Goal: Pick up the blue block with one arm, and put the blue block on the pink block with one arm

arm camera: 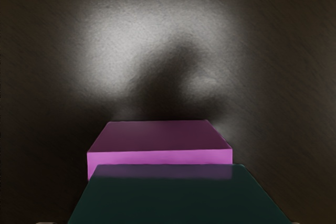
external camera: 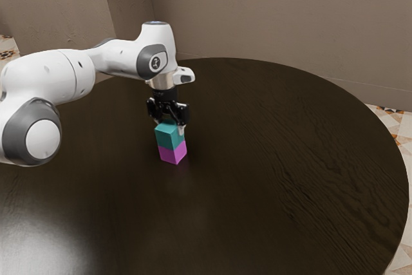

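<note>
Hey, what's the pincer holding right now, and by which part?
The pincer holds the blue block by its upper sides, with the block resting on the pink block.

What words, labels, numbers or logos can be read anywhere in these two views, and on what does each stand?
No readable words or numbers.
Arm: a small round emblem on a grey joint cap, too small to read as text.
Blue block: plain faces, no marking.
Pink block: plain faces, no marking.
Table: dark wood grain, no label or sign.
</note>
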You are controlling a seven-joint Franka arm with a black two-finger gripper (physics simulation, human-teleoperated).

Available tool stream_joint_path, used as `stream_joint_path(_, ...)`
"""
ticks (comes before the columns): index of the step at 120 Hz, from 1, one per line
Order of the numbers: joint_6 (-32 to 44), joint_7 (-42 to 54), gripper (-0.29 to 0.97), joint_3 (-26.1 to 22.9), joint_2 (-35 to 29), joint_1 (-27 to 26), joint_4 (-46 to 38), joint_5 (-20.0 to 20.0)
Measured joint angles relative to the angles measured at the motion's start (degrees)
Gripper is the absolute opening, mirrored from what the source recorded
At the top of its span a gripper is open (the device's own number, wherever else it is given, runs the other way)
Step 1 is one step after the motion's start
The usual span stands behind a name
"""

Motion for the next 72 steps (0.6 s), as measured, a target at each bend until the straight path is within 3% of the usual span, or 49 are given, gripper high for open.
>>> stream_joint_path(18,-0.29,0.03,0.61,0.05,-1.27,-0.01,0.35,-0.07)
stream_joint_path(53,-5.94,0.52,0.66,-0.15,-13.47,0.06,-0.07,-1.79)
stream_joint_path(72,-8.93,-0.37,0.67,-0.29,-15.42,0.05,-0.09,-2.74)
